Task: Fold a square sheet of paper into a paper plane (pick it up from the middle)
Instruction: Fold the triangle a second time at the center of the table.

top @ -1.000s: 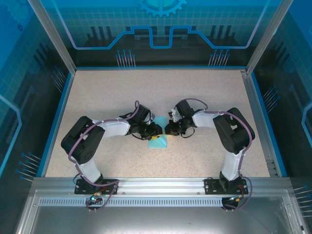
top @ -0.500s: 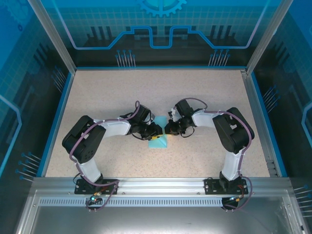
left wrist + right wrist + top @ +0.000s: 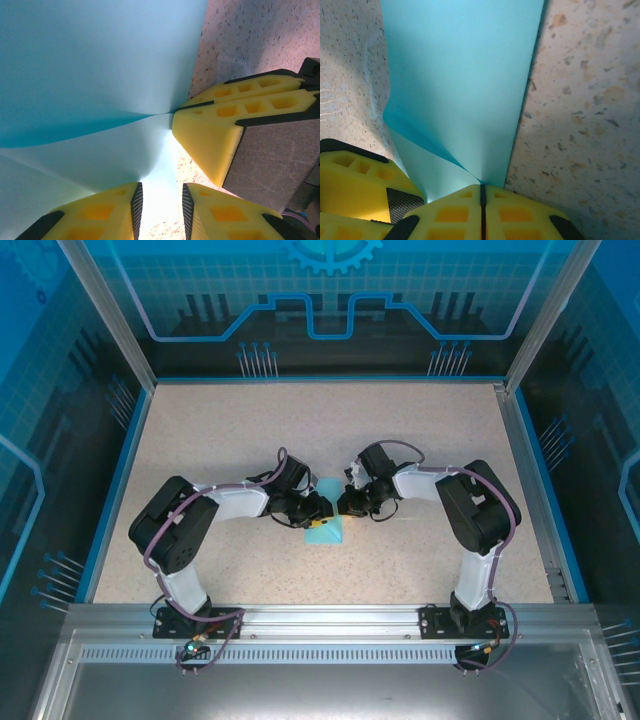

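Blue paper (image 3: pixel 326 532) at centre of table (image 3: pixel 420 440), part lifted and creased. Fingers of right gripper (image 3: pixel 481 197) pressed together, pinching paper edge at the crease. Fingers of left gripper (image 3: pixel 160 207) slightly spread, paper edge in the gap.

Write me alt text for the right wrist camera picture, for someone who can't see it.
The right pincer, its yellow fingers shut, pinches the near end of the light blue sheet of paper. The paper buckles into a crease at the grip and stretches away over the speckled table.
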{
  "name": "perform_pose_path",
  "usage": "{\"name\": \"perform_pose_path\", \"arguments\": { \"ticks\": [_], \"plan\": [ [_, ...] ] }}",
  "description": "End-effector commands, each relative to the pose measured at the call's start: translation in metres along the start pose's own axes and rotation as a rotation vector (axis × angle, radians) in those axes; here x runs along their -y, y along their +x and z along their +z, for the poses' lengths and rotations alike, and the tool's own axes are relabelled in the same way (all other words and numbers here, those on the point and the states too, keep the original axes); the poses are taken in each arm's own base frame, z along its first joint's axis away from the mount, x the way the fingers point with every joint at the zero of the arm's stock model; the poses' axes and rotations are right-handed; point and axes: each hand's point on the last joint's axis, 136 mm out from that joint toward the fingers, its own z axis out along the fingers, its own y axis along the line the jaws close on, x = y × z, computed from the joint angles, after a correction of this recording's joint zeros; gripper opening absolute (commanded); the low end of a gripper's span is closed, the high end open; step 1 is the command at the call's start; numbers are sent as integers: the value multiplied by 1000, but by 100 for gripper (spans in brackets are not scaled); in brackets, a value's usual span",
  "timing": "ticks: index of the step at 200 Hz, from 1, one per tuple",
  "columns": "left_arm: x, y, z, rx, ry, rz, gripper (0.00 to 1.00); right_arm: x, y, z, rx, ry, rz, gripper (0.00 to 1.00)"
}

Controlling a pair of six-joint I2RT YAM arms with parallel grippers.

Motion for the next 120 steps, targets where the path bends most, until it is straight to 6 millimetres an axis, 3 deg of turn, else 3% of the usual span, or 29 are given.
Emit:
{"name": "perform_pose_path", "arguments": {
  "ticks": [1, 120],
  "plan": [
    [1, -3, 2, -11, -6, 13, 30, 5, 3, 7, -15, 40, -8, 8],
    [-1, -3, 4, -18, -11, 9, 30, 5, -1, 6, -3, 44, -15, 7]
  ]
}}
